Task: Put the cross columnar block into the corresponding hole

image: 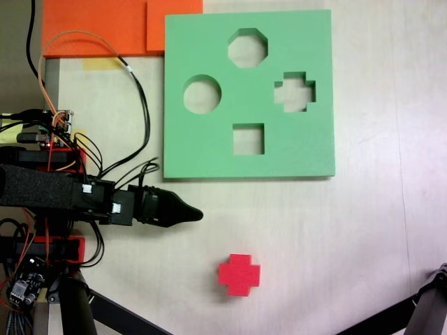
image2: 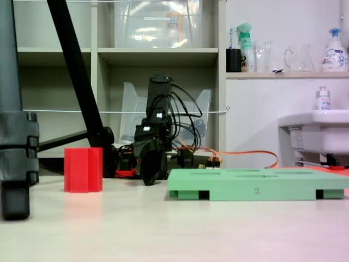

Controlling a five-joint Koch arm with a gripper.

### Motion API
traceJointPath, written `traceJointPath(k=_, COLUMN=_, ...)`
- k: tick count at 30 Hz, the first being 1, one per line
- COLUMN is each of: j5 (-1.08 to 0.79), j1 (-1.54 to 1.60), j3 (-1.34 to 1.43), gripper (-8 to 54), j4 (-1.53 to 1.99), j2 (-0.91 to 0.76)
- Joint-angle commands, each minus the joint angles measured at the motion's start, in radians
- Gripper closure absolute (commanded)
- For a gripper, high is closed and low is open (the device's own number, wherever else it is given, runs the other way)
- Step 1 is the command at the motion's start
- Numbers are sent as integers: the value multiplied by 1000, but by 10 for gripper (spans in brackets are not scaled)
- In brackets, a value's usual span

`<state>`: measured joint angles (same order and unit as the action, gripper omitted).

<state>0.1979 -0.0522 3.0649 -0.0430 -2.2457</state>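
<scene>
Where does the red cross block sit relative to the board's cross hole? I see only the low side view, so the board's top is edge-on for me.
Observer: In the top-down fixed view the cross columnar block stands on bare table below the green board, apart from it.
Operator: And the corresponding hole?
Observer: The plus-shaped cutout lies near the board's right edge in that view, empty.
Operator: What surrounds it?
Observer: An octagonal cutout up-left of it, a square cutout down-left, a round cutout farther left.
Operator: Is the gripper over the block?
Observer: No. The gripper points right, up-left of the block, touching neither block nor board.
</scene>
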Motion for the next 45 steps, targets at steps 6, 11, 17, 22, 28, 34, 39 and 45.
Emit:
traceJointPath(k=6, j5=74, j1=-35, j3=71, gripper=116, j4=41, j2=-75)
traceJointPath(k=11, j5=796, j1=-57, j3=-2, gripper=144, j4=-52, j2=-77)
traceJointPath(k=17, j5=1192, j1=-87, j3=-391, gripper=158, j4=440, j2=-64)
traceJointPath(k=22, j5=1270, j1=-91, j3=-660, gripper=191, j4=762, j2=-54)
traceJointPath(k=28, j5=1215, j1=-121, j3=-1124, gripper=186, j4=1180, j2=229)
traceJointPath(k=34, j5=1121, j1=-184, j3=-1450, gripper=-9, j4=1324, j2=462)
traceJointPath(k=39, j5=1095, j1=-225, j3=-1549, gripper=-61, j4=1325, j2=591)
traceJointPath(k=45, j5=1071, j1=-242, j3=-1575, gripper=-68, j4=1324, j2=699)
